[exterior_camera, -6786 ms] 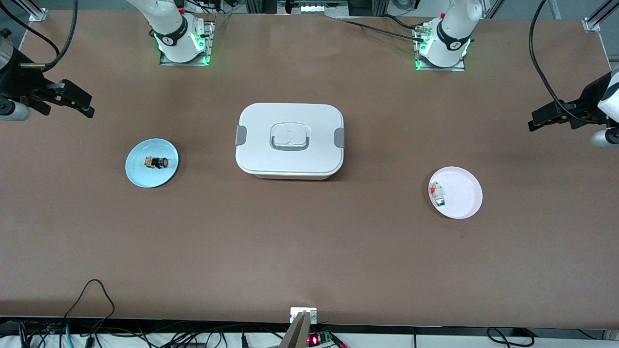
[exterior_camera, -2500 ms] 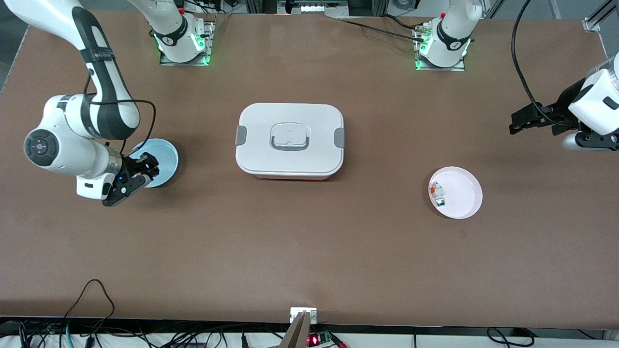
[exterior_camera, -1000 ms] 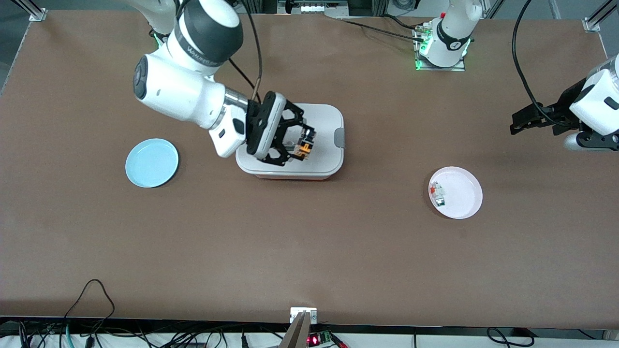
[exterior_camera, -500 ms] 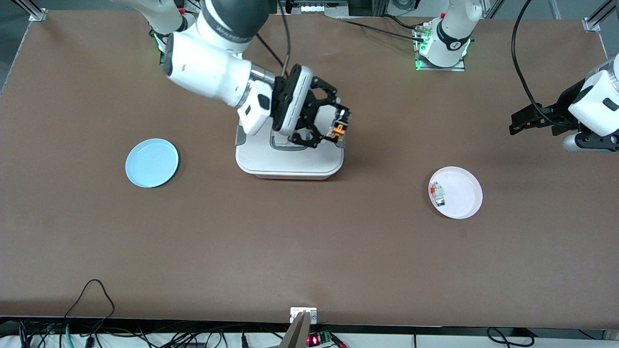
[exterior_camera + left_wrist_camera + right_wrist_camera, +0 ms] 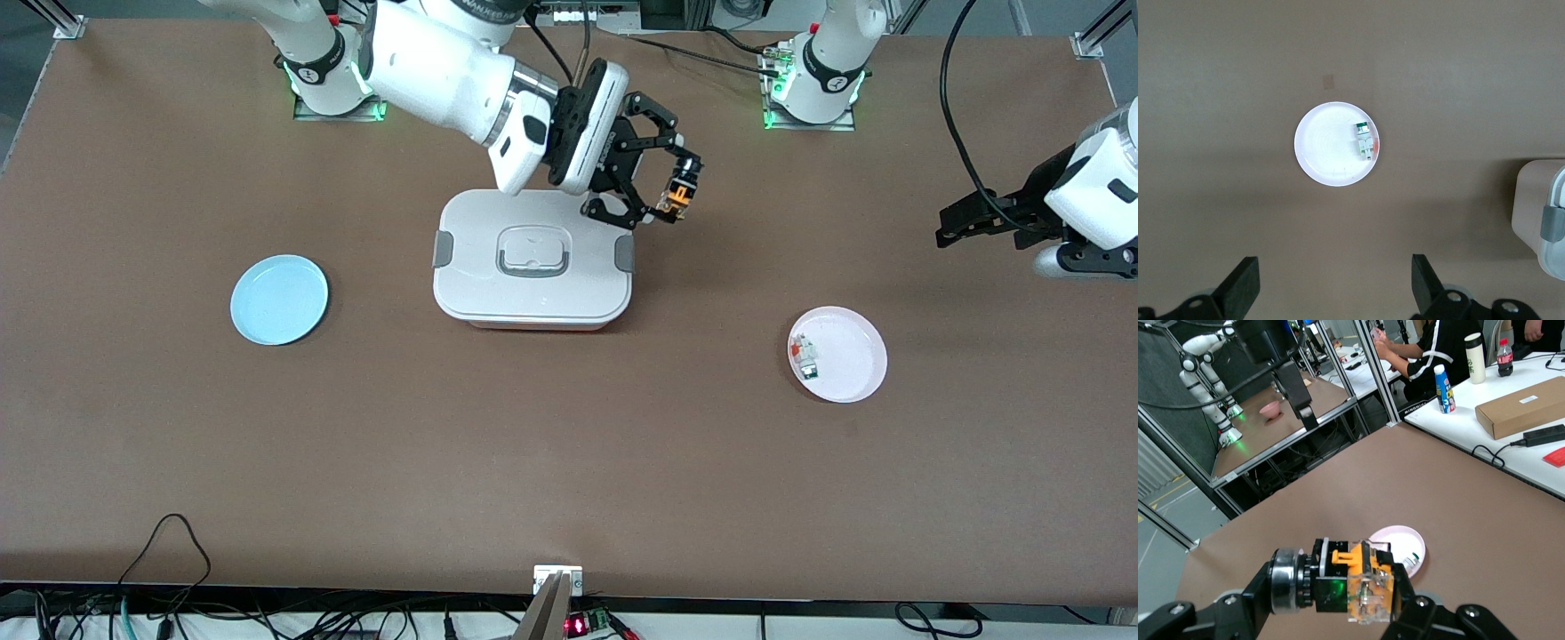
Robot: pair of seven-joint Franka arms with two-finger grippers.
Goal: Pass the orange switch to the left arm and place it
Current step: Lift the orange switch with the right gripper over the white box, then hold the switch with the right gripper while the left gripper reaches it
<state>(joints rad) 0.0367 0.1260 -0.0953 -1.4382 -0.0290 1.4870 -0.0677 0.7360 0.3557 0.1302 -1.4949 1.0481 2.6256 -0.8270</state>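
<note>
Front view showed the right gripper point(image 5: 669, 197) pinching the switch point(image 5: 677, 192) in the air, over bare table just off the box point(image 5: 532, 258) corner toward the left arm's end — raised, it seemed, so the load would not brush the lid. The left gripper point(image 5: 965, 227) hung over that end of the table, jaws spread, waiting, probably to receive the switch. The white plate point(image 5: 858, 364) with one small piece looked the likely destination; the blue plate point(image 5: 278, 299) lay empty.

Matt brown table point(image 5: 569, 462), smooth white plastic box point(image 5: 471, 293), glossy pale-blue plate point(image 5: 278, 300).
</note>
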